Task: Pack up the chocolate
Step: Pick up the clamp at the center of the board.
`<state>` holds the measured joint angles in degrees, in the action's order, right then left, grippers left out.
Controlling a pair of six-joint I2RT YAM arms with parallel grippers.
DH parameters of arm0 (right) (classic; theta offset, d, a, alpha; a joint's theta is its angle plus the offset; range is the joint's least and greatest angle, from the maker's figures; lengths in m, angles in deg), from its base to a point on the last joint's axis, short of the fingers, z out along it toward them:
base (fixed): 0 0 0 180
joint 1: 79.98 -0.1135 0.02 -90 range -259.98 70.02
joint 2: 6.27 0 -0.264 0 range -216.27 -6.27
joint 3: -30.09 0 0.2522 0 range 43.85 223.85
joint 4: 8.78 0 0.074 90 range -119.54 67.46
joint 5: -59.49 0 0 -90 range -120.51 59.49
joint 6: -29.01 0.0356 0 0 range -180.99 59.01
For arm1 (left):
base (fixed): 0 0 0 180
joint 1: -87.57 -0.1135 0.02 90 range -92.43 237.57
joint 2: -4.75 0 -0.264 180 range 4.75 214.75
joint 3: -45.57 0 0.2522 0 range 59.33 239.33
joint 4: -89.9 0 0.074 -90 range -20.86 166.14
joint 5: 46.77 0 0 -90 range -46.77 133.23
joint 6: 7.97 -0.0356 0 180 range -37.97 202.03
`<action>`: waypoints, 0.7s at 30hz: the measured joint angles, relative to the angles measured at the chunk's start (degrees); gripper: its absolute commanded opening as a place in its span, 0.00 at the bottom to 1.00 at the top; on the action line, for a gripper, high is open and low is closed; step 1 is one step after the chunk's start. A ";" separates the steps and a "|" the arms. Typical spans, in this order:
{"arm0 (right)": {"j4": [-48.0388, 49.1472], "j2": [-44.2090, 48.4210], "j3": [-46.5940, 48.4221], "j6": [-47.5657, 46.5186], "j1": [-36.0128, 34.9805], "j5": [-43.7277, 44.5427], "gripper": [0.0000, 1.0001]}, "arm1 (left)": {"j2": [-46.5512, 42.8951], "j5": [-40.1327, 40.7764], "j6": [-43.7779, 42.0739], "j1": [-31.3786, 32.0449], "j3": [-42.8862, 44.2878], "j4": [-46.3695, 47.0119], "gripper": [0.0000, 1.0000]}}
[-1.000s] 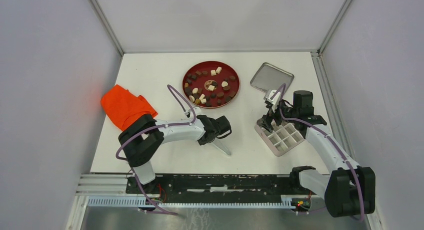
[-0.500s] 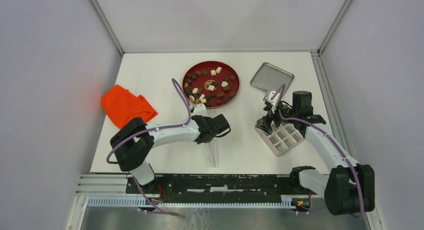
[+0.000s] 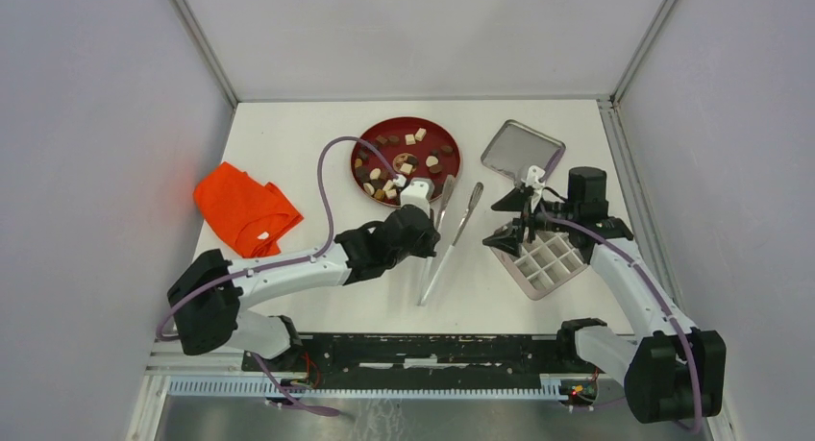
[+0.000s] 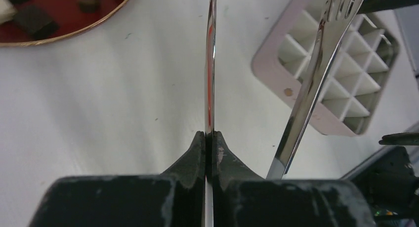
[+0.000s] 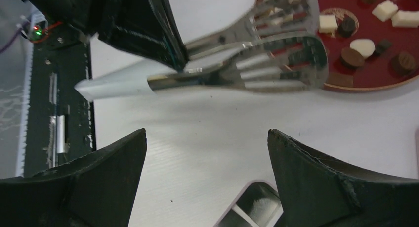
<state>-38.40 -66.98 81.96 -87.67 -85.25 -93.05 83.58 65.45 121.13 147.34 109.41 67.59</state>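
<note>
The chocolate (image 3: 396,167) lies as many small dark, brown and cream pieces on the red plate (image 3: 452,159) at the back centre. My left gripper (image 3: 424,237) is shut on one arm of the metal tweezers (image 3: 452,232), whose slotted tips point toward the plate. In the left wrist view my left gripper (image 4: 209,134) clamps that arm (image 4: 211,64), and the other arm (image 4: 316,73) crosses over the white divided box (image 4: 346,96). My right gripper (image 3: 506,222) is open and empty at the box's (image 3: 545,265) left corner. In the right wrist view it (image 5: 206,133) faces the tweezers' tips (image 5: 267,64) and chocolate (image 5: 353,56).
The box's metal lid (image 3: 519,151) lies behind the box at the back right. An orange cloth (image 3: 245,208) lies at the left. The black rail (image 3: 423,353) runs along the table's near edge.
My left arm has reached forward and right and lifted the tweezers, their tips still pointing to the plate. My right gripper has stayed wide open.
</note>
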 measured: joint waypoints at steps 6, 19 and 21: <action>0.81 0.13 5.29 6.45 -0.04 -7.39 0.95 | 3.85 -14.05 -5.64 -2.95 0.74 14.82 0.02; 10.21 2.27 9.35 27.80 -1.11 -7.52 0.87 | 4.57 -39.17 7.23 -15.02 -4.76 45.29 0.02; 14.36 1.68 10.19 33.31 -2.29 -7.45 0.84 | 5.35 -41.38 9.97 -15.43 -4.76 49.83 0.02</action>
<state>-24.04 -65.29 92.14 -54.36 -87.55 -100.51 88.93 24.07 131.09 131.90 104.65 117.42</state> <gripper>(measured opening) 0.883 0.048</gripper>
